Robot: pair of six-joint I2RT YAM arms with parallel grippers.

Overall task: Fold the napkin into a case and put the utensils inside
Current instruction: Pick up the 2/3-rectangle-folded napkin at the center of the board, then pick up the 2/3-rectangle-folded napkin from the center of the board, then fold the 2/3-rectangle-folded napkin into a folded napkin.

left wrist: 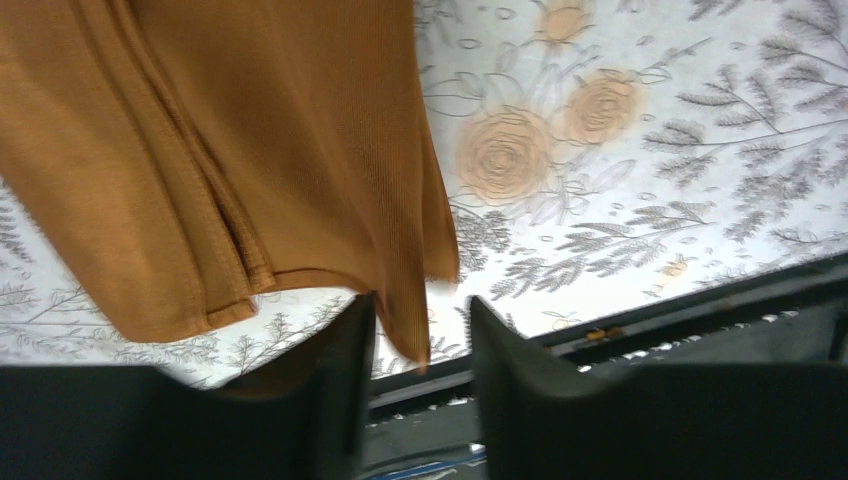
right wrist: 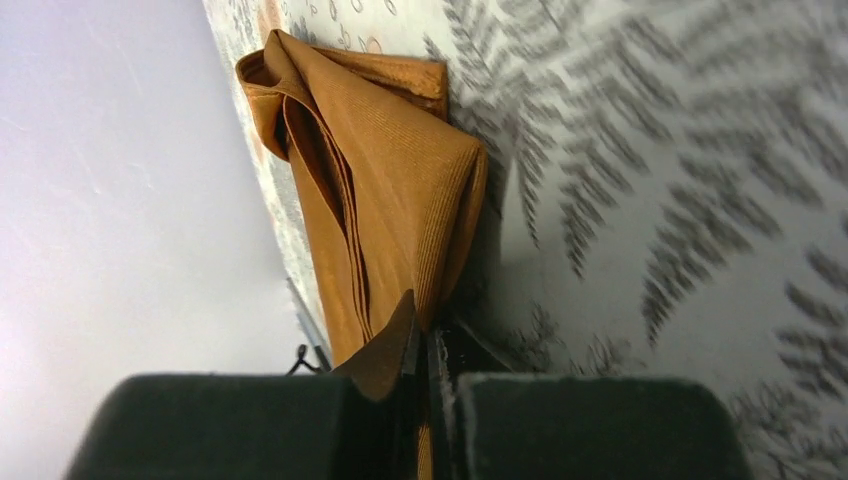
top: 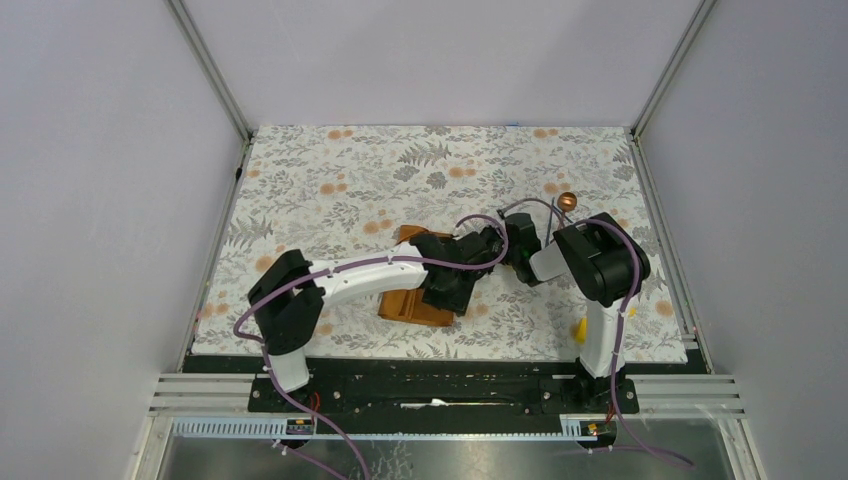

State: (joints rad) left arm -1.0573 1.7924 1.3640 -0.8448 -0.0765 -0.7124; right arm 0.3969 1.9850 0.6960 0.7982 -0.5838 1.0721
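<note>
right gripper pinches napkin, left gripper parted.

Floral table bears napkin, perhaps a spoon.

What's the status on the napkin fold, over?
Left gripper, jaws open, napkin corner hanging between them. Right gripper, jaws shut on a napkin fold. Napkin folded, layers gaping. Spoon lies apart; nothing blocking.

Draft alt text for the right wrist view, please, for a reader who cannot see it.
The right gripper is shut on a corner of the folded orange-brown napkin, layered on the floral tablecloth. A pale wall fills the left.
</note>
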